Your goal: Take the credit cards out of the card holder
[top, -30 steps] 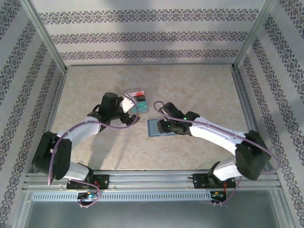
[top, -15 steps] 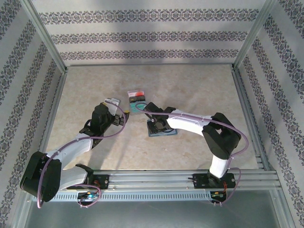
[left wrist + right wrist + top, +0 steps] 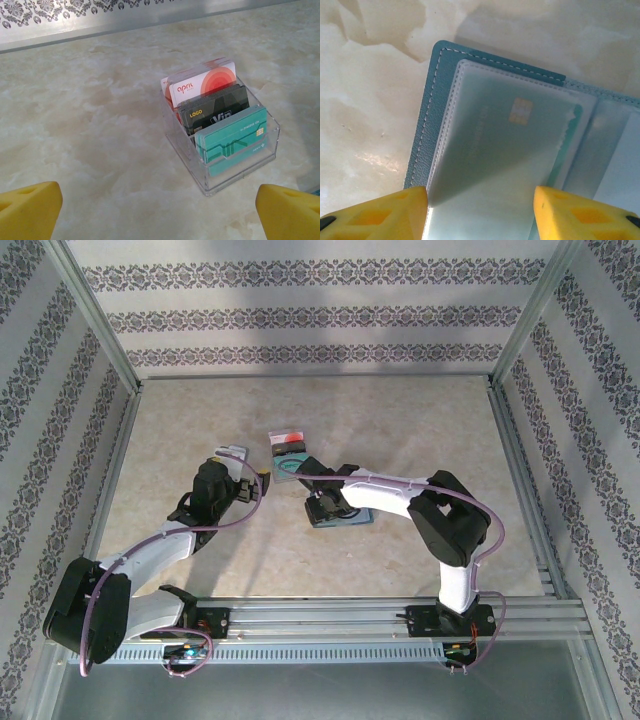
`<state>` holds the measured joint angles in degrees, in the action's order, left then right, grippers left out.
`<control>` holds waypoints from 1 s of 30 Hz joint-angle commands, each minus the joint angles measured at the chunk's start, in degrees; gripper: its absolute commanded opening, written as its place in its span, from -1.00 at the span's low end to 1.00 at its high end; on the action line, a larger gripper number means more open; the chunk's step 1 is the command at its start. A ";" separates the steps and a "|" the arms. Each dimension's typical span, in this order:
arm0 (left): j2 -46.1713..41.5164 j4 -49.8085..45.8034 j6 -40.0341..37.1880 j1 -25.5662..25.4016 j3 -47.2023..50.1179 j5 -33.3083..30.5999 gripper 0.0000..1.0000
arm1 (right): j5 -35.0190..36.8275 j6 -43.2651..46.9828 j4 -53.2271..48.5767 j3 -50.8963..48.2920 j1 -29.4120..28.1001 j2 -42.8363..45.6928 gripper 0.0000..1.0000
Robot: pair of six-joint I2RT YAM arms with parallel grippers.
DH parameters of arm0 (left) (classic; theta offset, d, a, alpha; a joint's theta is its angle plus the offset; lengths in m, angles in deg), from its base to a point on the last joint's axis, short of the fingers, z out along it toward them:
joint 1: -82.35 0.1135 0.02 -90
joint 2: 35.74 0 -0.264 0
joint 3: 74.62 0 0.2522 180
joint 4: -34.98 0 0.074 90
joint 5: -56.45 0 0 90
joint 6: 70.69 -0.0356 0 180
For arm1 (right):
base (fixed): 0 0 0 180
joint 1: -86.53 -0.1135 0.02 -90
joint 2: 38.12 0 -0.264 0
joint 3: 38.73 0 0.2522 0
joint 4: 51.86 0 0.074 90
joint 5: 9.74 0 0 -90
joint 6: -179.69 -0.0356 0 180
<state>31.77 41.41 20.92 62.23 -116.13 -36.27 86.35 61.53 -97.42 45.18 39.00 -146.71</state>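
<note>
Left gripper point(image 3: 160, 212) gaped wide, empty, right gripper point(image 3: 481, 210) hung half-parted over the card holder point(image 3: 426, 100), gripping nothing, a credit card point(image 3: 510, 145) sleeved inside.

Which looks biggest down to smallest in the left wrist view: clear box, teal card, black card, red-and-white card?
1. clear box
2. teal card, nearest and least covered
3. black card and red-and-white card: each is partly hidden behind the card in front, so I can't rank them.

Stitched matt card holder point(image 3: 421, 130); glossy marble-look table point(image 3: 365, 100).
</note>
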 commanded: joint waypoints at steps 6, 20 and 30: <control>-0.11 1.62 -0.32 0.74 -0.37 -0.11 0.99 | 1.49 0.30 0.31 -0.54 -0.11 -2.27 0.03; -0.96 -2.07 -2.19 0.45 -2.55 1.67 0.99 | 3.78 0.47 1.03 -1.57 -0.02 0.15 -0.62; -3.20 -3.78 -2.75 -0.89 -4.24 0.28 0.99 | 7.89 0.55 0.15 -3.97 1.27 5.19 -0.31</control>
<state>30.15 39.38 19.33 62.04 -118.64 -35.33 91.44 61.75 -95.82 42.38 39.39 -143.76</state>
